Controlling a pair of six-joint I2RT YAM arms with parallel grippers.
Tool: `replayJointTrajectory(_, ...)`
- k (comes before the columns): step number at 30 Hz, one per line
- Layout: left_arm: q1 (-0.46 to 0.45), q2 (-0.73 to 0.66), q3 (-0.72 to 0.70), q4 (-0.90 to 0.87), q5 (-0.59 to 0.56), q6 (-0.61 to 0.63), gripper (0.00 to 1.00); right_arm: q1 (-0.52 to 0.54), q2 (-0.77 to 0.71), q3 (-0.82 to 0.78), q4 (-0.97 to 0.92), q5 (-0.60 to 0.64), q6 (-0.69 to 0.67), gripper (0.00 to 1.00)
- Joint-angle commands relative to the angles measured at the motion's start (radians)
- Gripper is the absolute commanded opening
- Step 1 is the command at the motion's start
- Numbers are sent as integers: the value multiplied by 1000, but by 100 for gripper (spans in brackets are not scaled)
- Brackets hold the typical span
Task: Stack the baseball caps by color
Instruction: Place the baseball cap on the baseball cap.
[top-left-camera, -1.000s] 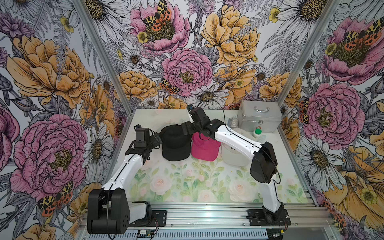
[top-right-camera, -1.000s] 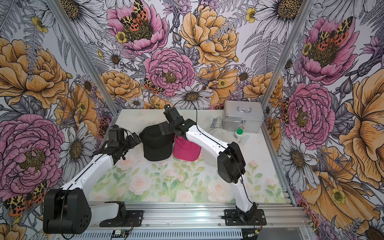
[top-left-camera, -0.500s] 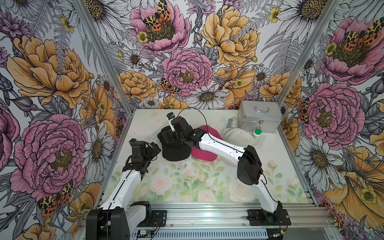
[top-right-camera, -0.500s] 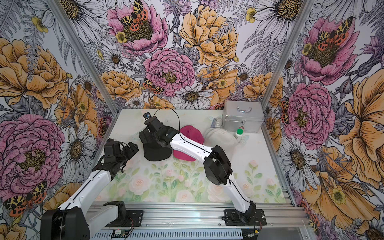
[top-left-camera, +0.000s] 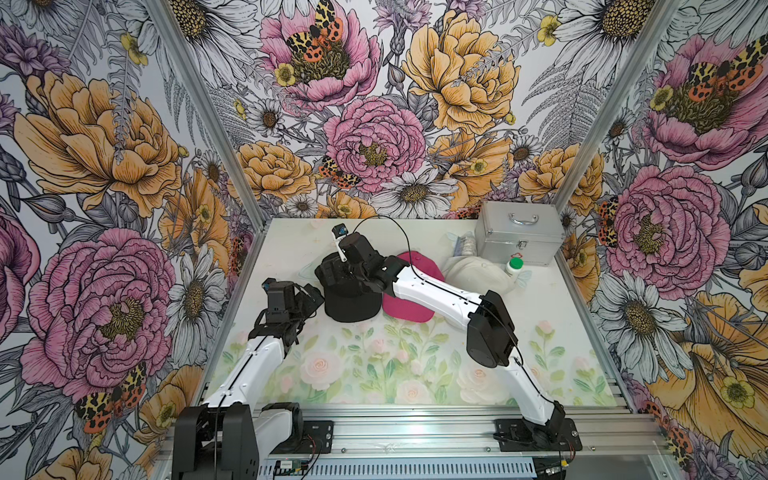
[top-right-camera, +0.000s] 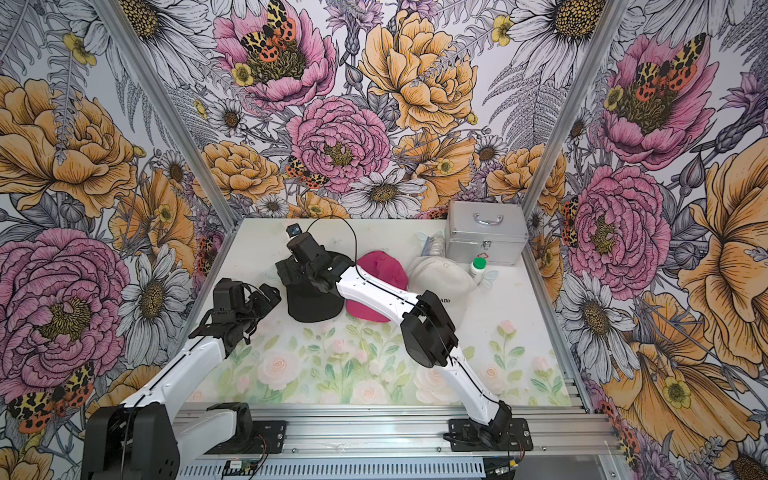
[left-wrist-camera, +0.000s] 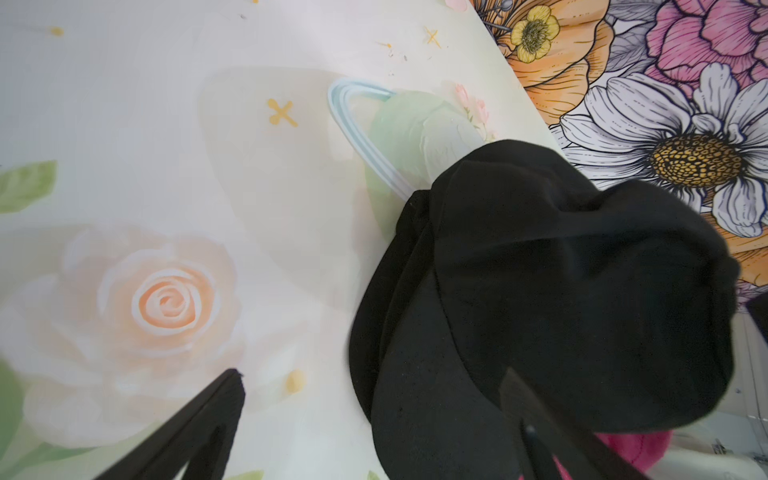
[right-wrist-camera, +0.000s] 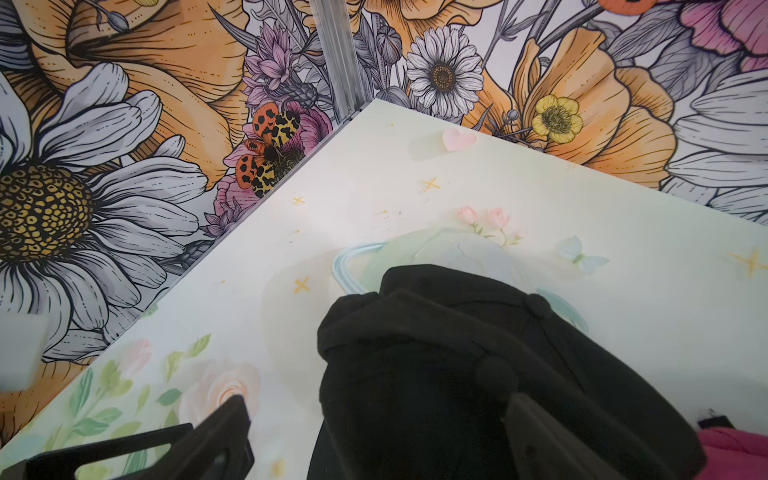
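We see both claws spread wide, and neither is clamped on anything. The right gripper (top-left-camera: 332, 272) hangs over the crown end of the black caps (top-left-camera: 353, 301), a pile of at least two (two top buttons show in the right wrist view). There, one of its fingers (right-wrist-camera: 552, 440) lies across the black fabric while the other stands over the bare table (right-wrist-camera: 415, 199) just beside the pile. Whether the first finger presses the cloth, we cannot tell.

The left gripper (top-left-camera: 311, 296) sits low, just beside the pile's brim end, on the side away from the pink cap (top-left-camera: 409, 311). Its jaws are far apart, one finger (left-wrist-camera: 199, 424) over the table and the other in front of the black brim. We cannot tell if it touches the brim.

The black caps rest on the table, brims toward the arms' bases. The pink cap lies against the pile under the right arm. The cream caps (top-left-camera: 473, 274) lie beyond the pink one, and the silver case (top-left-camera: 519, 237) is farther from the pile.
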Motion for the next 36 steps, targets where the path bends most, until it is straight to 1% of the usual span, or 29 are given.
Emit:
replayJointTrajectory(1, 8, 25, -24, 83, 84, -25, 99, 8, -86, 3, 18, -73, 15, 99)
replayJointTrajectory(6, 6, 92, -43, 152, 173, -57, 99, 8, -57, 32, 17, -157, 39, 99)
replayJointTrajectory(12, -12, 148, -44, 192, 214, -70, 99, 1, -13, 68, 19, -182, 73, 99)
replayJointTrajectory(20, -7, 216, -26, 219, 217, -81, 99, -12, 44, 105, 18, -225, 120, 99)
replayJointTrajectory(24, -13, 240, -44, 219, 216, -95, 99, -24, 88, 120, 19, -234, 148, 99)
replayJointTrajectory(27, -12, 274, -54, 219, 197, -106, 99, -46, 120, 130, 18, -206, 161, 99)
replayJointTrajectory(31, -10, 354, -48, 222, 147, -106, 99, -68, 159, 133, 16, -84, 109, 99)
replayJointTrajectory(33, -10, 391, -55, 234, 124, -112, 99, -87, 181, 124, 17, -71, 124, 99)
replayJointTrajectory(34, -6, 396, -65, 255, 132, -113, 99, -97, 186, 113, 17, -73, 140, 99)
replayJointTrajectory(36, -7, 375, -83, 260, 103, -127, 99, -101, 184, 89, 16, -77, 153, 99)
